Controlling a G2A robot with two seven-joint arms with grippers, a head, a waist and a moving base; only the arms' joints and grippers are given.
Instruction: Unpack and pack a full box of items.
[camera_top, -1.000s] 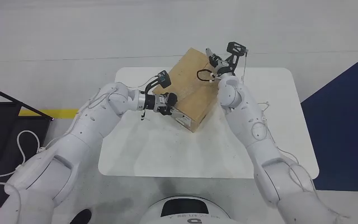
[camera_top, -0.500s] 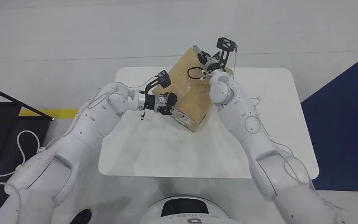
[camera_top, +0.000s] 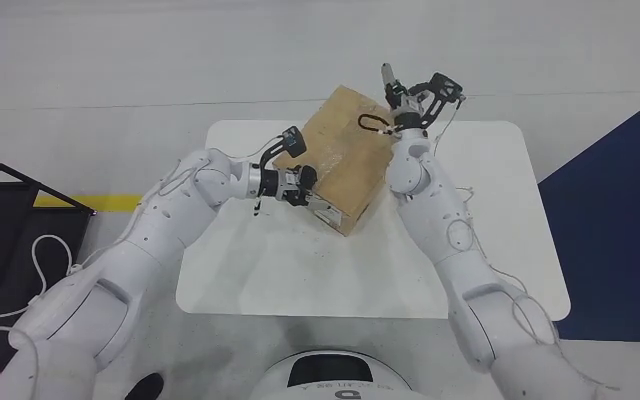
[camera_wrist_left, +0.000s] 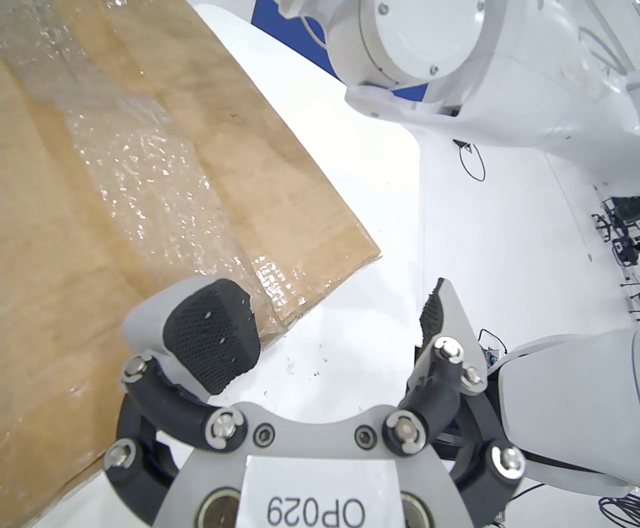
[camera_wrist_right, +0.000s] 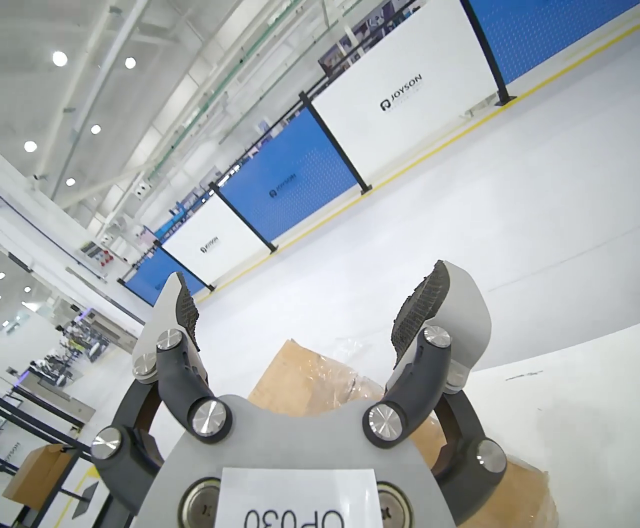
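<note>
- The white table (camera_top: 300, 270) lies in front of the robot, with both arms stretched out over it.
- The left gripper (camera_top: 303, 186) is at the near left side of the box (camera_top: 340, 150), low down and close to the tabletop.
- In the left wrist view this gripper (camera_wrist_left: 330, 320) is released, with its fingers spread wide and nothing between them.
- One black pad (camera_wrist_left: 212, 332) sits right at the lower edge of the box (camera_wrist_left: 125, 175). I cannot tell whether it is touching the cardboard.
- The other finger is out over the bare table (camera_wrist_left: 375, 210).
- The box is brown cardboard with its top flaps shut. It stands on the far middle part of the table, turned so that one corner points towards the robot.
- A wide strip of clear, wrinkled tape (camera_wrist_left: 150, 165) runs across the box and down to the edge by the left gripper.
- The right gripper (camera_top: 392, 80) is above the far right corner of the box.
- In the right wrist view this gripper (camera_wrist_right: 310, 310) is also released and holds nothing. Its fingers are wide apart and point away from the box (camera_wrist_right: 310, 380) below it, towards the hall behind.
- Beside that corner of the box, the table (camera_wrist_right: 550, 400) runs on to the right.
</note>
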